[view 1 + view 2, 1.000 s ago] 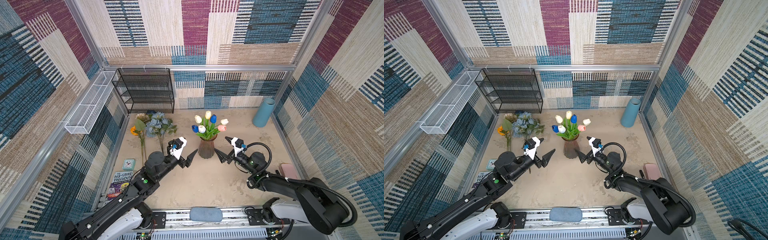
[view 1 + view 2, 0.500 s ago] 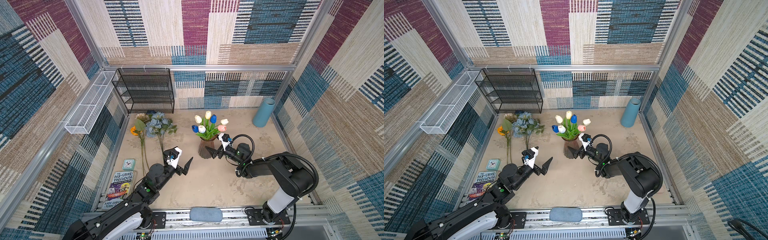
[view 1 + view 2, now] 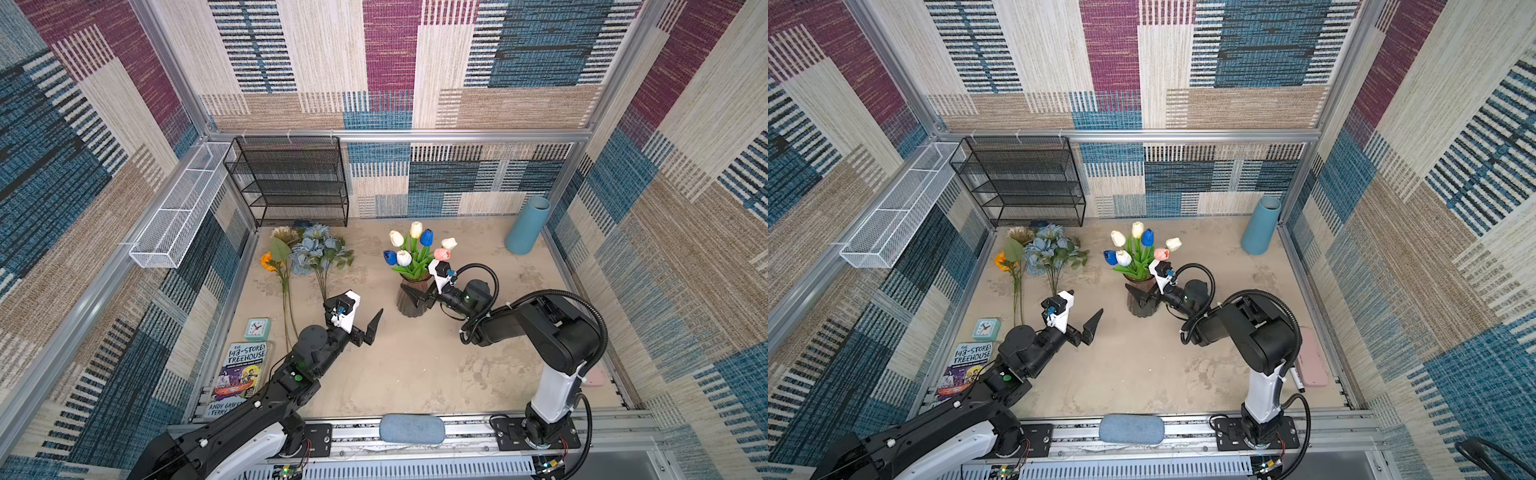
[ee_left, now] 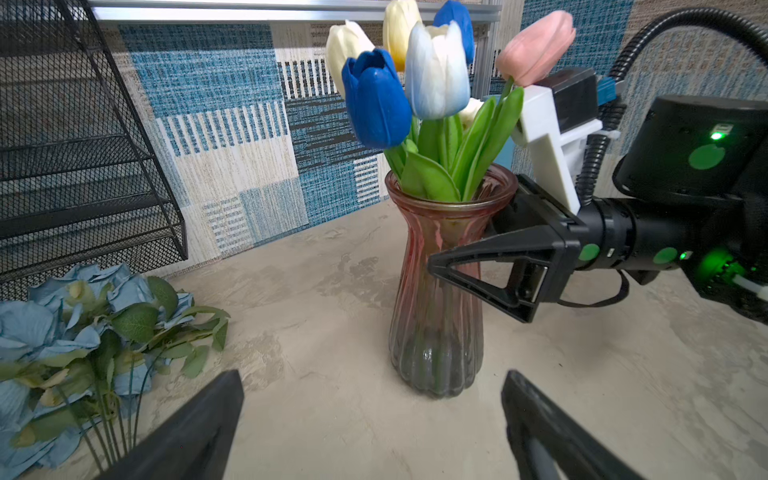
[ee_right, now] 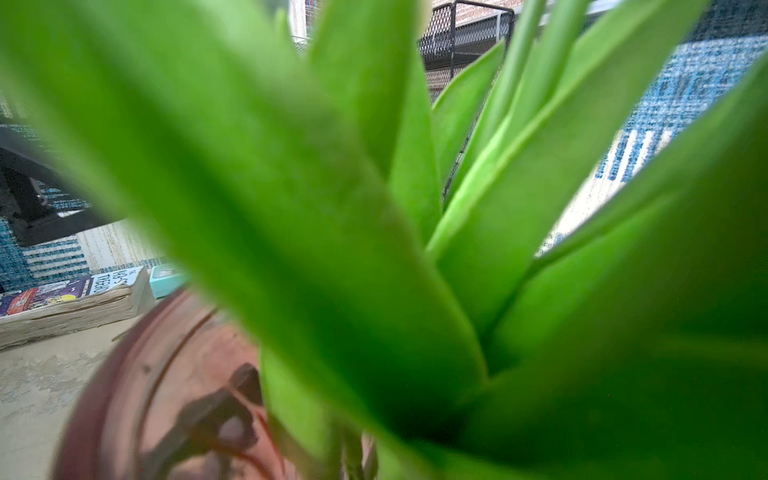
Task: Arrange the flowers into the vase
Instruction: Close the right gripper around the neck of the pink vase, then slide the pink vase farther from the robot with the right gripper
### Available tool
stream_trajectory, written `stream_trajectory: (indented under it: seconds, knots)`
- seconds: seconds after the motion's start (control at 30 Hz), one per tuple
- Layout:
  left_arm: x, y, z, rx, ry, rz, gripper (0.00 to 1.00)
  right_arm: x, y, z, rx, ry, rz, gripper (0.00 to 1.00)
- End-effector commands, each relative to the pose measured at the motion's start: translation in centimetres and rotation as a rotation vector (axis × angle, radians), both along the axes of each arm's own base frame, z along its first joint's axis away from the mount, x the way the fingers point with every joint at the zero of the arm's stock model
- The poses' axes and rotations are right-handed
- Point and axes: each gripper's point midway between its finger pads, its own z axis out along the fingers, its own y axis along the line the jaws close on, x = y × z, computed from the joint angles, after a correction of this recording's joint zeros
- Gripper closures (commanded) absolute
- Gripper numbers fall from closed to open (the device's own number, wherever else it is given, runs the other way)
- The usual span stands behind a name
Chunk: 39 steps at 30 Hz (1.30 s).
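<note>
On the beige tabletop (image 3: 415, 374), left gripper (image 3: 1086, 303) hangs spread, right gripper (image 4: 457, 239) spread astride the vase (image 4: 436, 332).

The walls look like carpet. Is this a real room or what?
Likely a robot test booth: carpet-patterned wall panels in an aluminium frame, left arm and right arm bolted to a rail.

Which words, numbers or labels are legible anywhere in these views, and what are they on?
"143-STOREY TREEHOUSE": cover of the book, legible in both top views.
"ANDY GRIF...", "TERRY...": lower edge of the same cover, the rest cut off.
Clock dial: numerals too small to read.
No other text can be made out.
</note>
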Motion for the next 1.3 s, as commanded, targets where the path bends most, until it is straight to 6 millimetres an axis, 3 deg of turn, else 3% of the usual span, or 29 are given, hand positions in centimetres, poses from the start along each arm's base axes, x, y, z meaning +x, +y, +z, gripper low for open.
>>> stream_trajectory:
  seconds: [0.0,0.37,0.73,0.93,1.27]
  knots:
    - [0.2,-0.1,1.6,-0.051,-0.035,-0.001,0.0,0.5,-0.1,1.2,0.041,-0.038,-0.023,0.05]
    - [0.5,0.5,1.6,-0.033,-0.047,0.03,0.0,1.4,0.6,1.2,0.044,-0.042,-0.011,0.3]
    - [1.2,1.2,2.6,-0.015,-0.091,0.072,0.0,3.1,1.7,3.1,0.029,-0.122,0.002,0.63]
    - [2.1,1.5,2.2,-0.005,-0.071,0.104,0.0,7.3,2.4,4.9,0.047,-0.144,0.047,0.69]
    - [2.7,2.0,1.9,-0.022,-0.052,0.136,0.0,20.4,4.2,5.8,0.017,-0.167,0.03,0.72]
